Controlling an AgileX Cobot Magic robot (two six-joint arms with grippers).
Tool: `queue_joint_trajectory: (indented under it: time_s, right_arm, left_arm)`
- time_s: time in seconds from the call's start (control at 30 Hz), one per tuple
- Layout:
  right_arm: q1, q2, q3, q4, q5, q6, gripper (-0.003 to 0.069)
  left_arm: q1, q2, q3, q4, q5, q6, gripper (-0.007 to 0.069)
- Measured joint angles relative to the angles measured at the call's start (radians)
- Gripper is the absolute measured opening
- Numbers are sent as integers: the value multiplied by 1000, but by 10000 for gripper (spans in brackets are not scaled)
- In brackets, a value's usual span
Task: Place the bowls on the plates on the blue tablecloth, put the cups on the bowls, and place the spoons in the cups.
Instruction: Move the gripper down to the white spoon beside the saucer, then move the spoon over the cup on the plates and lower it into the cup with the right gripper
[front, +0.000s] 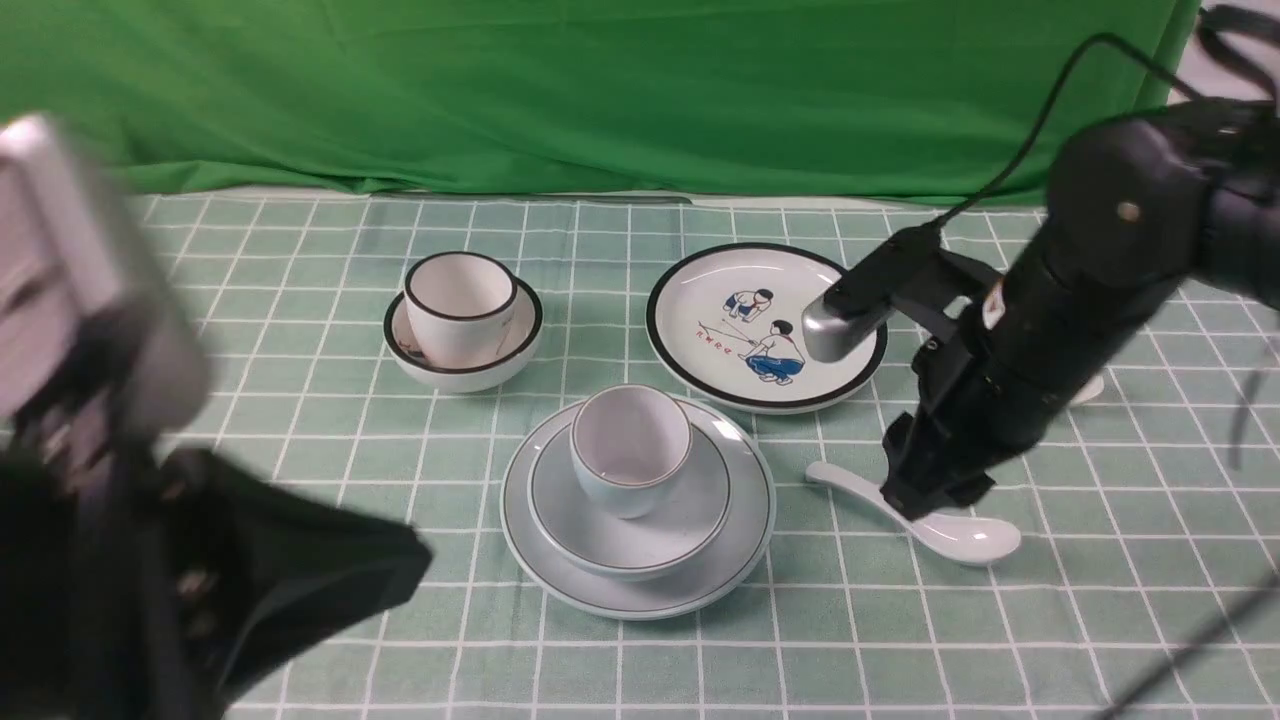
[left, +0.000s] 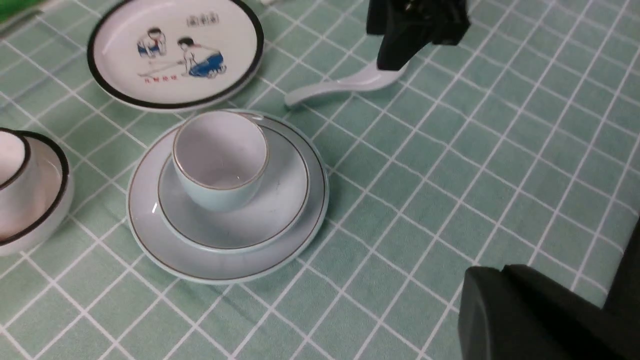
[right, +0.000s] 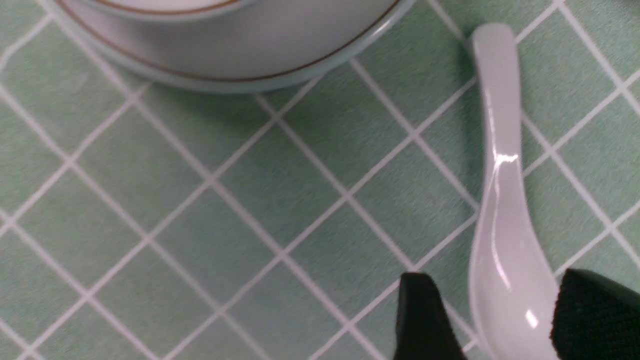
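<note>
Two right fingers (right: 425, 325) apart astride the spoon (right: 500, 200) beside the thin-rimmed plate (right: 300, 55); left fingers (left: 525, 320) shut on nothing.

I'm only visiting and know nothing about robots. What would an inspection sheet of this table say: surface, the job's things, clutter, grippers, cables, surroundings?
Surface: blue tablecloth, flat, white grid.
Job's things: plain cup in pale bowl on plain plate; black-rimmed cup in black-rimmed bowl, sitting on the cloth, not on a plate; cartoon plate bare; one spoon on the cloth beside the plain plate, another behind the right arm.
Clutter: nothing seen.
Grippers: right gripper open, fingers on either side of the spoon's scoop; left gripper blurred, shut on nothing.
Cables: black cable loops over the right arm.
Surroundings: green backdrop cloth behind the table.
</note>
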Motion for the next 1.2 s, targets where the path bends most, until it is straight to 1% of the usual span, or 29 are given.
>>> queue_joint_trajectory:
  time_s: [0.07,0.2,0.4,0.73,0.8,0.87,0.97,1.0,1.1,1.2]
  right_arm:
    - [-17,59,-43,0,-1,-20,391]
    - [-30,179,-133,7,1,-40,391]
    - [-31,273,-201,34,3,-76,391]
    - [-31,354,-220,37,2,-102,388]
    - [-31,355,-222,36,2,-102,372]
    - [-31,355,-223,31,2,-103,325]
    - [-33,354,-224,20,9,-106,174]
    - [-33,351,-224,25,14,-102,158]
    - [-32,326,-216,37,73,-73,166]
    - [-30,229,-195,46,101,-18,166]
  left_arm:
    - [0,-79,81,-14,-66,0,5]
    - [0,-156,136,-25,-103,0,8]
    - [0,-168,139,-40,-110,0,9]
    - [0,-168,139,-59,-101,0,10]
    - [0,-168,139,-59,-97,0,10]
    - [0,-168,139,-59,-92,0,10]
    - [0,-168,139,-59,-70,0,10]
    - [0,-168,139,-59,-63,1,10]
    - [0,-168,139,-59,-48,12,10]
    - [0,-168,139,-53,-48,19,10]
